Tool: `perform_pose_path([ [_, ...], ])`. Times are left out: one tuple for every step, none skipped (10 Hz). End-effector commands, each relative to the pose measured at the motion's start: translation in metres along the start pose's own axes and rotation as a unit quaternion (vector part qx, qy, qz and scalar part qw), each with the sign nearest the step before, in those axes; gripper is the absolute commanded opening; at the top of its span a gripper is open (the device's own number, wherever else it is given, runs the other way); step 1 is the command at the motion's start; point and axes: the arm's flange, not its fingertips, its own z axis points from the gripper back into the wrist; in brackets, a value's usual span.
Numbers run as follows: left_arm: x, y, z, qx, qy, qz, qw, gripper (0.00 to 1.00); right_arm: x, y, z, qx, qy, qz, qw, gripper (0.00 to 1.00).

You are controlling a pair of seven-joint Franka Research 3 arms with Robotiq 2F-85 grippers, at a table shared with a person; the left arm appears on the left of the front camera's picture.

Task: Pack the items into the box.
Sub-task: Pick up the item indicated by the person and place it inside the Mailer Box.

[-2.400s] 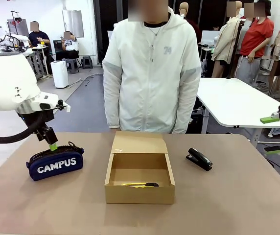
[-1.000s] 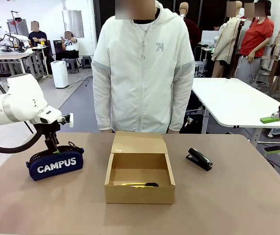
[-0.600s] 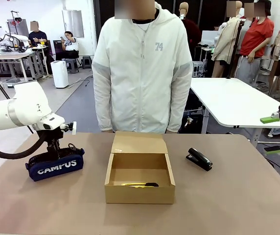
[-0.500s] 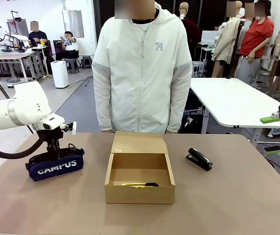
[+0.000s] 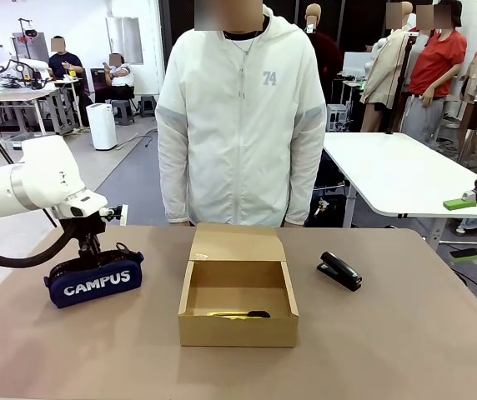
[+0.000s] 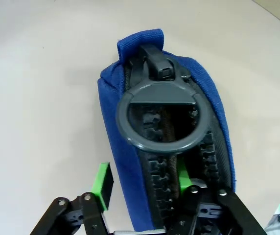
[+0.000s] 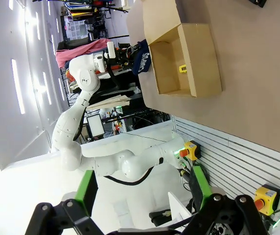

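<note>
- Where the left arm comes in at the left of the front view, the left tool (image 5: 88, 248) is down on the top of the navy pouch (image 5: 95, 282), which lies on the bench (image 5: 389, 350) at centre left, its white "CAMPUS" print facing the camera.
- In the left wrist view, one green pad (image 6: 102, 185) sits just beside the pouch's blue side at lower left. The other (image 6: 183, 178) is over the dark zipper at lower centre.
- I cannot tell whether those pads are clamped on the fabric or only resting against it.
- A grey ring pull (image 6: 162, 117) stands up at a slant from the zipper in the middle of that view, beyond the pads.
- The box (image 5: 238, 329) stands in the centre of the bench, well apart from the pouch, with its lid flap (image 5: 237, 242) open and leaning back toward the person (image 5: 240, 125).
- The utility knife (image 5: 238, 314) lies inside the box, on its floor along the front wall.
- The stapler (image 5: 339, 271) sits on the bench at centre right, beside the box but not touching it.
- The right tool (image 7: 142, 178) is off at the right edge of the front view, away from the items. In its own view its fingers stand wide apart with nothing between them.
</note>
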Motion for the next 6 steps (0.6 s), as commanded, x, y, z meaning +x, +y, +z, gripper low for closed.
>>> perform_pose_path([
  [-0.0034,0.0027,0.0014,-0.007,-0.019,-0.01,1.0,0.0,-0.0006,0.0013,0.0027,-0.001,0.003,0.007,1.0,1.0],
  [-0.0044,0.0027,0.002,-0.006,-0.019,-0.007,1.0,0.0,-0.0006,0.0013,0.0027,-0.001,0.003,0.007,1.0,1.0],
  [-0.0046,0.0023,0.002,-0.006,-0.02,-0.009,1.0,0.0,-0.0006,0.0013,0.0027,-0.001,0.003,0.007,1.0,1.0],
  [-0.0053,0.0021,0.0025,-0.005,-0.019,-0.008,1.0,0.0,-0.0006,0.0013,0.0027,-0.001,0.003,0.007,1.0,1.0],
  [-0.0061,0.0021,0.0034,-0.005,-0.023,-0.007,1.0,0.0,-0.0006,0.0013,0.0027,-0.001,0.003,0.007,1.0,1.0],
  [-0.0069,0.002,0.0055,-0.006,-0.028,-0.006,1.0,0.0,-0.0006,0.0013,0.0027,-0.001,0.003,0.007,1.0,1.0],
])
